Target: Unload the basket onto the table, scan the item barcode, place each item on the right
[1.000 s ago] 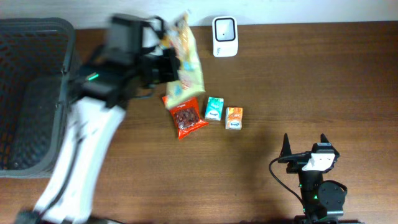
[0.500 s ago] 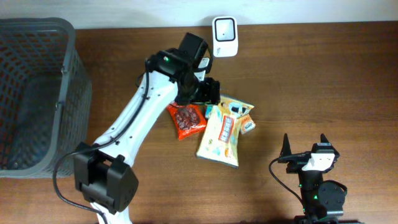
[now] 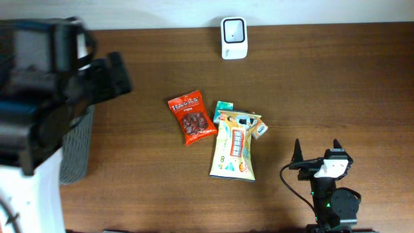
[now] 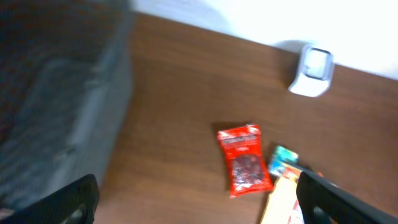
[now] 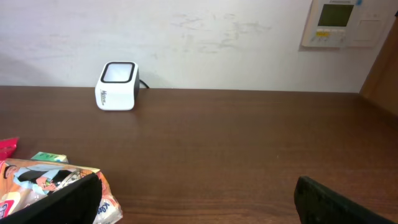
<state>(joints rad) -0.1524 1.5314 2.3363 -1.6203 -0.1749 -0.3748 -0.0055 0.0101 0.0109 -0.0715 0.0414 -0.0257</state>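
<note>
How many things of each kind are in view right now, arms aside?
Snack bags: 2 (red bag, yellow bag)
Small cartons: 2 (teal carton, orange carton)
Scanner: 1
Basket: 1
Total: 6

Soft, even indoor light lies over the brown table [image 3: 323, 77]; shadows are faint and short; the overhead view is sharp at the centre; the left arm [image 3: 45, 110] at its left edge is smeared and out of focus; the left wrist view is soft throughout; basket [image 4: 56, 93], red packet [image 4: 244, 158] and scanner [image 4: 312, 70] are blurred, the wall [image 4: 249, 15] bleached white; the right wrist view is crisp.
</note>
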